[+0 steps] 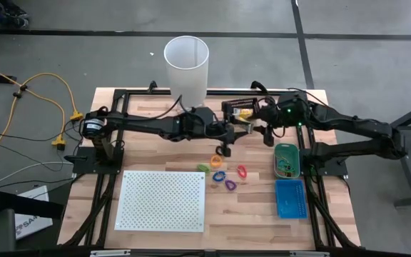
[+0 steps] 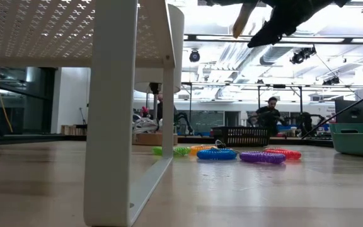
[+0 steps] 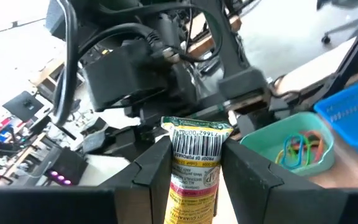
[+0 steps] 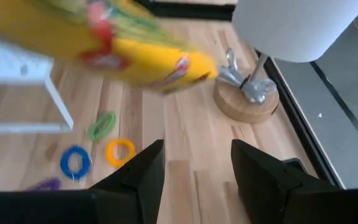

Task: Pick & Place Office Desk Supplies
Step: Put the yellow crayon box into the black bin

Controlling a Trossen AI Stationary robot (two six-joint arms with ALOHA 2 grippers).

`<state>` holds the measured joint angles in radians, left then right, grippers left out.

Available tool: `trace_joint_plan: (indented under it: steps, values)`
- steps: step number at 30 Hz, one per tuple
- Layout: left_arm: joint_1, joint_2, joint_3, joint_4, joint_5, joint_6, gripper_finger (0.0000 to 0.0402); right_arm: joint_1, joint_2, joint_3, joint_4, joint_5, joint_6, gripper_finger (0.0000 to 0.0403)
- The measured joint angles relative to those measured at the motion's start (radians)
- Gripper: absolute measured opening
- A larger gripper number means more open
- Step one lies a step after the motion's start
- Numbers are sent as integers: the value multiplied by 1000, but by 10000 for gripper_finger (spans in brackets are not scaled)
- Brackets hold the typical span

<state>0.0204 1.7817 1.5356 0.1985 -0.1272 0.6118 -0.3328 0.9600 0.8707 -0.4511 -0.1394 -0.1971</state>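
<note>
A yellow packet (image 3: 194, 163) with a barcode is held up over the table's middle by my left gripper (image 3: 197, 171), which is shut on it; the right wrist view shows the packet (image 4: 142, 56) blurred. My right gripper (image 4: 194, 171) is open and holds nothing, just right of the packet and above the table (image 1: 262, 127). Coloured rings lie flat on the wood: green (image 1: 204, 166), orange (image 1: 216, 158), blue (image 1: 218, 175), pink (image 1: 242, 171), purple (image 1: 230, 184). Rubber bands (image 3: 300, 149) lie in a green bin (image 1: 286, 158). My left gripper pinches the packet between its two fingers (image 3: 157, 168), one on each long side. The barcode end (image 3: 196, 140) sticks out past the fingertips. The fingers come level from the table's left and lie along the packet. The packet is lifted clear of the table.
A tall white cylinder (image 1: 187, 66) stands at the far edge on a round wooden base (image 4: 244, 102). A white perforated board (image 1: 161, 200) fills the near left. A blue basket (image 1: 290, 198) sits near the green bin, and a black basket (image 1: 240, 108) lies behind the grippers.
</note>
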Motion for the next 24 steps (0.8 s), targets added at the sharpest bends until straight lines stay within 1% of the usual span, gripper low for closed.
trace_joint_plan:
  steps: [4, 7, 11, 13, 16, 19, 22, 24]
  values:
    - [0, 0, 0, 34, -19, -37, 126, 0, 0, 0, 40, -1, 94, 173]
    - [0, 0, 0, 62, -66, -44, 126, 2, 0, 0, 54, 0, 136, 173]
    - [1, 0, 0, 104, -138, -90, 126, 30, 1, 0, 85, 3, 128, 173]
    - [1, 0, 0, 132, -191, -119, 126, 50, 1, 0, 119, 20, 123, 173]
    - [1, 0, 0, 179, -272, -132, 126, 80, 1, 0, 183, 81, 120, 173]
    - [1, 0, 1, 211, -327, -135, 126, 112, 1, 0, 245, 168, 103, 173]
    - [1, 0, 1, 234, -362, -135, 126, 144, 2, 0, 294, 279, 84, 173]
    - [1, 0, 1, 248, -369, -135, 126, 157, 2, 0, 320, 319, 63, 173]
